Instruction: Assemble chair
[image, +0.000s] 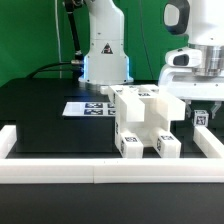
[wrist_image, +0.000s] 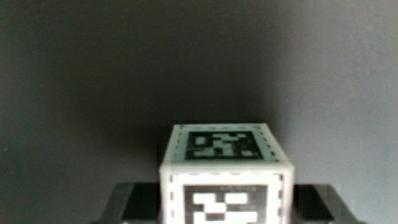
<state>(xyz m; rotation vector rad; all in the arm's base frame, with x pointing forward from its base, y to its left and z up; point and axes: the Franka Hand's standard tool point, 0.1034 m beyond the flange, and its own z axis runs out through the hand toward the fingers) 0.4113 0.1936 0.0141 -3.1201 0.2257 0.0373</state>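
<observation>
1. dark jaws are drawn in narrow and hold one small white plastic block (wrist_image: 222, 170) that carries black-and-white square tags. a dark finger (wrist_image: 128, 203) sits against each of two opposite sides, so the grip reads as closed on the block.
2. two tagged faces of the block show in the wrist view. in the exterior view the block (image: 201, 117) sits right under the jaws. it seems about as wide as it is tall, though it is too small there to be sure. whether its foot touches the black desk (image: 40, 115) cannot be told.
3. the coming move, as i judge it, turns on one relation. the chunky white plastic chair cluster (image: 145, 118) of slab and legged frames lies toward the exterior view's left of the jaws, near the held block but apart from it. the block would have to travel that way and meet a socket end-on, and no socket shows from here.
4. only one arm works here, the white panda arm (image: 105, 55), so which arm is nearer is no question.
5. counts:
   - one block, in the jaws.
   - one chair cluster, with two tagged feet toward the front. its separate pieces cannot be counted.
   - one flat white marker board (image: 85, 107), behind the cluster toward the exterior view's left.
   - one long low white border rail (image: 100, 172) edging the desk.
</observation>
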